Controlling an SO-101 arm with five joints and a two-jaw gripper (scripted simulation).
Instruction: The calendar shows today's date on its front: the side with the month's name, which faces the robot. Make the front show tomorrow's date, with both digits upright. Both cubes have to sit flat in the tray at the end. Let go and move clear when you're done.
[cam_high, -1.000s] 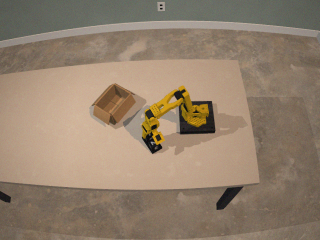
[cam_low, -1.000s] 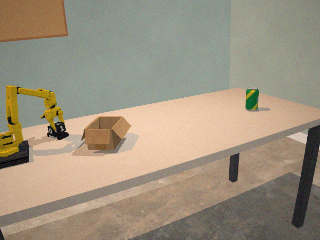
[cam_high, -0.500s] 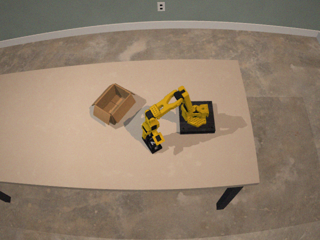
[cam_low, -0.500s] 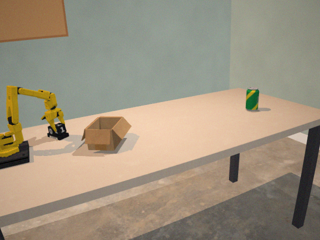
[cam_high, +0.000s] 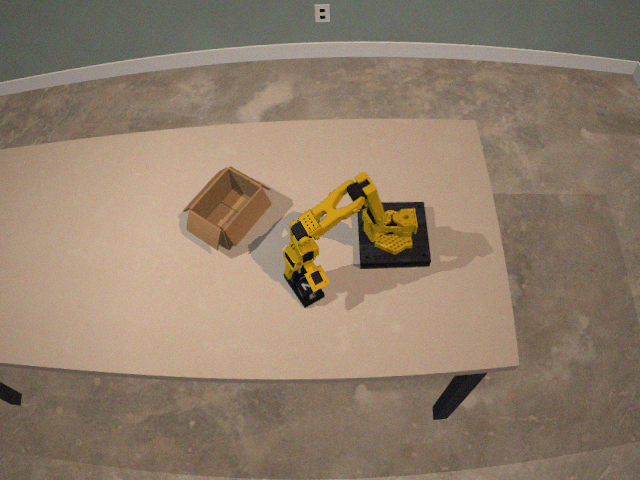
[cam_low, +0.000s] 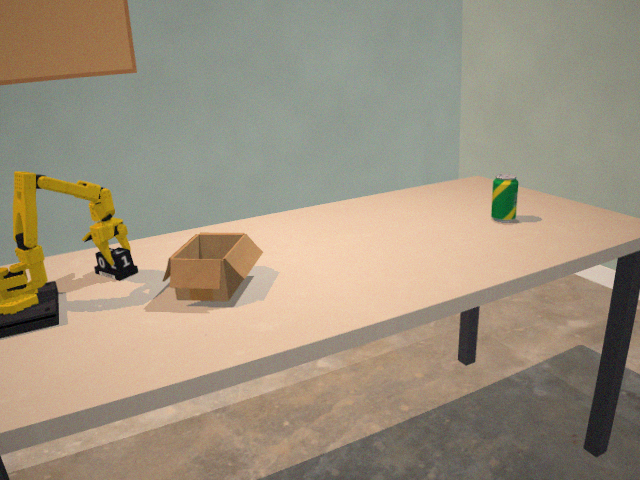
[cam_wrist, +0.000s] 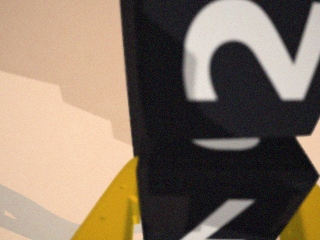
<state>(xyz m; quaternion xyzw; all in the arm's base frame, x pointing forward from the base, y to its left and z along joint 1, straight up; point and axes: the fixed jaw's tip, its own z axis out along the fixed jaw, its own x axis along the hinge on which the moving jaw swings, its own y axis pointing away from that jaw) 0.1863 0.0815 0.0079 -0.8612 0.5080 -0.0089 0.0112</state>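
The claw (cam_high: 299, 276) (cam_low: 119, 257) (cam_wrist: 226, 175) is clamped on one black number cube (cam_low: 124, 260) (cam_wrist: 165, 212) of the calendar, its fingers on opposite sides of it. In the wrist view that cube sits at an angle to the other cube (cam_high: 311, 292) (cam_low: 101, 260) (cam_wrist: 165, 65), right next to it, whose upper face carries a white 2. Part of a pale digit shows on the held cube near the gap, with a slanting stroke on another face below; neither can be read for certain. From the exterior, a 0 shows on the front of the other cube and a 1 on the side of the held one. The black tray (cam_high: 306, 303) (cam_low: 126, 275) stands on the surface (cam_high: 129, 310) (cam_low: 361, 268), a pale strip along its front; whether the held cube touches it, I cannot tell. An open cardboard box (cam_high: 253, 219) (cam_low: 196, 273) is near the calendar, and a green and yellow can (cam_low: 504, 198) stands upright well apart from both.
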